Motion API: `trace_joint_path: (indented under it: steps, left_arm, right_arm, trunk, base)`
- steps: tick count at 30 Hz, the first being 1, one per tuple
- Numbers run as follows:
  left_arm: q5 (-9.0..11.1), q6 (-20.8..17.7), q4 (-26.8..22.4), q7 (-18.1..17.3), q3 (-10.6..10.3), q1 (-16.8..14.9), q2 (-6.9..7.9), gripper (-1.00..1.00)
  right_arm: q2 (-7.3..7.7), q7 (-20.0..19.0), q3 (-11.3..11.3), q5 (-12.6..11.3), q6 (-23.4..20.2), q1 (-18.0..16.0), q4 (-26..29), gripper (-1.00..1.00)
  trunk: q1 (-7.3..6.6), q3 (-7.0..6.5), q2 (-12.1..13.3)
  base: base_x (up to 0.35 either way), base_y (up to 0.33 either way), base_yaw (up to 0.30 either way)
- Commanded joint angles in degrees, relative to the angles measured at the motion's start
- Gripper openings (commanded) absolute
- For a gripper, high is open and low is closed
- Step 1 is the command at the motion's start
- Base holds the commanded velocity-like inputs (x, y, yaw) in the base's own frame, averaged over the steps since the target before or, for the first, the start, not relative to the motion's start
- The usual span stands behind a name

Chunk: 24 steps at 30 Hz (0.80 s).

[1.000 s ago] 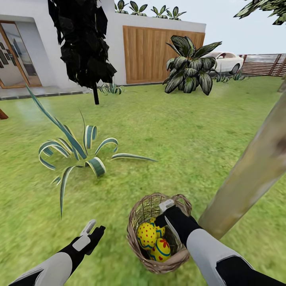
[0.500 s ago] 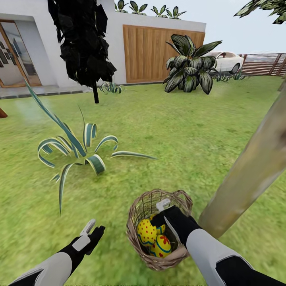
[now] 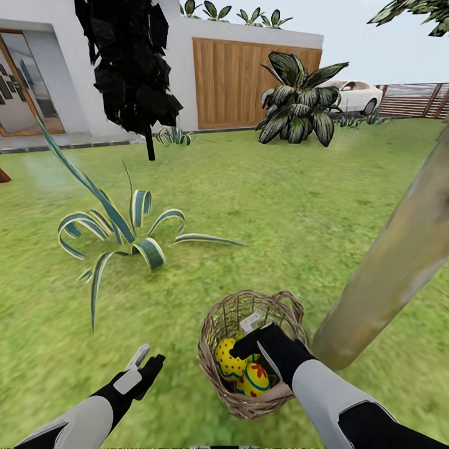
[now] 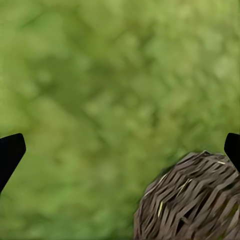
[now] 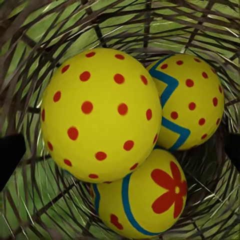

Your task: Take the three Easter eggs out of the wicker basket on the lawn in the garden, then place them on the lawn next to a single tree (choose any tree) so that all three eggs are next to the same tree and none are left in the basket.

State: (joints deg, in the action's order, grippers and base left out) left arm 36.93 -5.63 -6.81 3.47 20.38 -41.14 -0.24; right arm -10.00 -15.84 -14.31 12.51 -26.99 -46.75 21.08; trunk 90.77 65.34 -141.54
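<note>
Right end effector [image 3: 249, 333] sits inside the wicker basket [image 3: 218, 318], fingers apart above the dotted egg [image 5: 100, 112]; I see nothing clamped. All three Easter eggs [image 3: 243, 371] lie touching in the basket on the lawn [image 3: 280, 206], near the leaning tree [image 3: 386, 274]. Left end effector [image 3: 144, 358] hovers spread over grass beside the basket.

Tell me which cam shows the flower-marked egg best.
Right wrist view: the flower-marked egg lies close up beneath two other eggs, red flower plain. Head view shows it small inside the wicker basket. Left wrist view gives just the basket's outer weave.
</note>
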Motion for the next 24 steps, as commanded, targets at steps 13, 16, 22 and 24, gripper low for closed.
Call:
trace_joint_path:
  steps: [13,16,22,24]
  left_arm:
    - [0.25,-0.34,-0.16,0.31,0.1,0.01,0.06,1.0]
    - [0.25,-0.34,-0.19,0.31,0.1,0.01,0.06,1.0]
    - [0.25,-0.34,-0.21,0.31,0.1,0.01,0.06,1.0]
    - [0.25,-0.34,-0.22,0.31,0.1,0.01,0.06,1.0]
  right_arm:
    - [0.0,-0.77,0.01,0.52,4.08,-0.01,0.6,1.0]
    - [0.0,-0.75,0.04,0.52,4.12,-0.01,0.62,1.0]
    - [0.0,-0.61,0.07,0.47,4.13,-0.01,0.63,1.0]
    - [0.0,-0.6,0.07,0.43,4.13,-0.01,0.63,1.0]
  trunk:
    - [1.13,2.76,-1.81]
    - [1.21,3.42,-1.85]
    - [1.36,4.75,-1.93]
    - [1.42,5.19,-1.96]
  base:
    - [0.0,0.0,0.0]
    - [0.0,0.0,0.0]
    - [0.0,0.0,0.0]
    - [0.0,0.0,0.0]
